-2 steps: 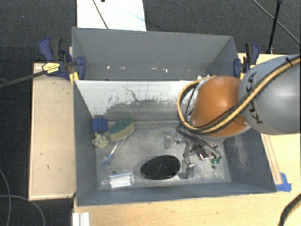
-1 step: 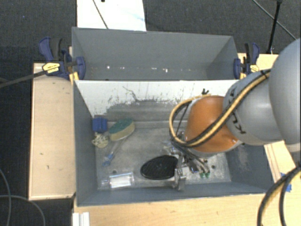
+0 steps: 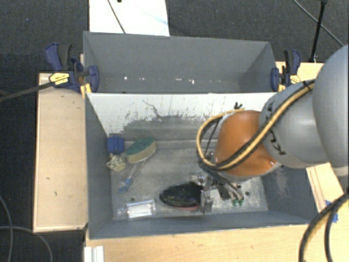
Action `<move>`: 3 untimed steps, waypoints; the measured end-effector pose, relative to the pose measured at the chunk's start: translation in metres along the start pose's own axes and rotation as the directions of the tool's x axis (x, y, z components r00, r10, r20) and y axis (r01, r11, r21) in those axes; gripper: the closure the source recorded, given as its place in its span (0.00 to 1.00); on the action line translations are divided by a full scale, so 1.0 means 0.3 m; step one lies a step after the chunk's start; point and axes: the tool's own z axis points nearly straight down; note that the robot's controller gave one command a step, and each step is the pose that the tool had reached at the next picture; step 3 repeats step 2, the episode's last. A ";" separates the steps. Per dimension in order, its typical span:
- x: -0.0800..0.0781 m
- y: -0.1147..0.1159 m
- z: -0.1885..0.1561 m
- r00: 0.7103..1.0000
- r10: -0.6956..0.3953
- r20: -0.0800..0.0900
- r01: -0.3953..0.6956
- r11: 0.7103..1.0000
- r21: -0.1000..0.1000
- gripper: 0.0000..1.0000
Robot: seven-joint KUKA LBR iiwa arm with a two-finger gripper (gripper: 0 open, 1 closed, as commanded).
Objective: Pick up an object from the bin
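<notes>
The arm point(image 3: 319, 124) bends steeply down into the bin point(image 3: 174, 64), its orange wrist cover point(image 3: 240, 143) above the gripper point(image 3: 209, 196). A flat black oval object point(image 3: 175, 195) lies right against the gripper's left. How far the gripper is open cannot be told.

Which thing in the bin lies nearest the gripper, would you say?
The flat black oval thing at the front, beside the gripper; sponge and blue block lie far left.

black oval object point(image 3: 179, 195) | lying flat | front middle of bin point(image 3: 101, 162) floor
</notes>
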 end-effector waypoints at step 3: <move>-0.174 -0.068 -0.723 0.999 -0.037 0.008 0.037 0.999 0.002 1.00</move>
